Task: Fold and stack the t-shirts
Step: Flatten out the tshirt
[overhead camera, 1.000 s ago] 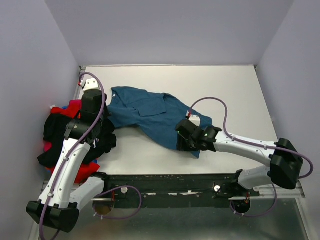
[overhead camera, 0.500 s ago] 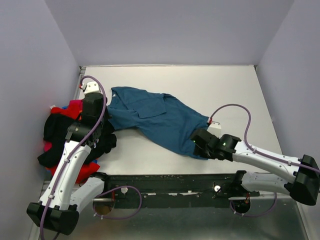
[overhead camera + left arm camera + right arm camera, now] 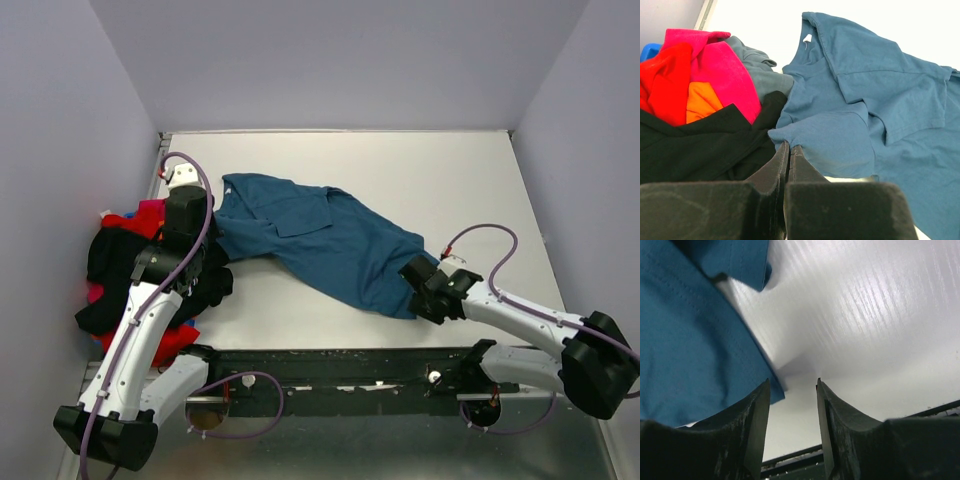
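**Top external view: teal shirt spread out, one gripper holding it**

The teal-blue t-shirt (image 3: pixel 320 240) lies loosely spread on the white table (image 3: pixel 450 190). It runs at a slant from its collar at the far left to a hem corner at the near right, and one sleeve is folded over the body.

The left gripper (image 3: pixel 789 147) is at the shirt's left edge. Its jaws are pressed together, pinching a small fold of the teal cloth.

The right gripper (image 3: pixel 792 385) is at the hem corner with its jaws apart. The cloth edge reaches one finger, and bare table shows through the gap.

Just left of the teal shirt is a heap of other shirts touching its edge: red (image 3: pixel 660 85), magenta (image 3: pixel 720 65), orange (image 3: pixel 702 102), grey (image 3: pixel 757 72) and black (image 3: pixel 700 145).
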Controlling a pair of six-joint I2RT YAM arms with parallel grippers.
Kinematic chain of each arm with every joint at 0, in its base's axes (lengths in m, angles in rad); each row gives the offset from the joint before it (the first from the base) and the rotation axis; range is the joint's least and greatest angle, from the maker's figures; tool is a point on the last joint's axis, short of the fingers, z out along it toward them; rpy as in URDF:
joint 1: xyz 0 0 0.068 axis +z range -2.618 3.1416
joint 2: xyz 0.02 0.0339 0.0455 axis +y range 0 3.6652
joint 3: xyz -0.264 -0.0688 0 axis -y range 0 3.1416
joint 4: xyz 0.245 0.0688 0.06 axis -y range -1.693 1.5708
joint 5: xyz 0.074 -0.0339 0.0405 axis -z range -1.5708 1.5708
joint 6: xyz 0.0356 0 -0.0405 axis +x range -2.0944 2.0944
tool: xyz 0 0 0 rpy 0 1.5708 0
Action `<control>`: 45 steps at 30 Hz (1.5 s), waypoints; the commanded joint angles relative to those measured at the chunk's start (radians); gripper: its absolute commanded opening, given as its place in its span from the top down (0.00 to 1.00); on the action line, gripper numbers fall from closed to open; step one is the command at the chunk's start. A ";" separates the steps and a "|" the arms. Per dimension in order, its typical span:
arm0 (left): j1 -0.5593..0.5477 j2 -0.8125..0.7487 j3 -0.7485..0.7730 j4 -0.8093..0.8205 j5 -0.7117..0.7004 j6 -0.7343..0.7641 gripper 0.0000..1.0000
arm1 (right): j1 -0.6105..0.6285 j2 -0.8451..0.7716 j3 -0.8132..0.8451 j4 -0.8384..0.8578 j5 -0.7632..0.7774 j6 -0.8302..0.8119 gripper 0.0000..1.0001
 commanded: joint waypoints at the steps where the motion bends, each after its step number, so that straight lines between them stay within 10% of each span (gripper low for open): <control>1: 0.007 -0.018 -0.010 0.020 0.023 0.012 1.00 | -0.025 0.061 -0.005 0.136 -0.061 -0.037 0.53; 16: 0.008 0.021 0.010 0.020 0.069 0.003 1.00 | -0.042 -0.022 0.093 0.035 -0.058 -0.044 0.99; 26: 0.010 0.211 0.179 0.075 0.148 -0.199 1.00 | -0.423 -0.017 0.444 0.079 -0.209 -0.351 0.99; 33: 0.030 0.559 0.612 0.076 0.233 -0.282 1.00 | -0.651 0.209 0.897 0.067 -0.479 -0.436 0.99; 41: 0.079 0.978 1.741 -0.231 0.233 -0.248 1.00 | -0.833 0.479 1.564 -0.039 -0.752 -0.431 0.99; 45: 0.096 0.747 1.383 0.120 0.326 -0.265 1.00 | -0.913 0.525 1.736 0.013 -0.967 -0.388 0.99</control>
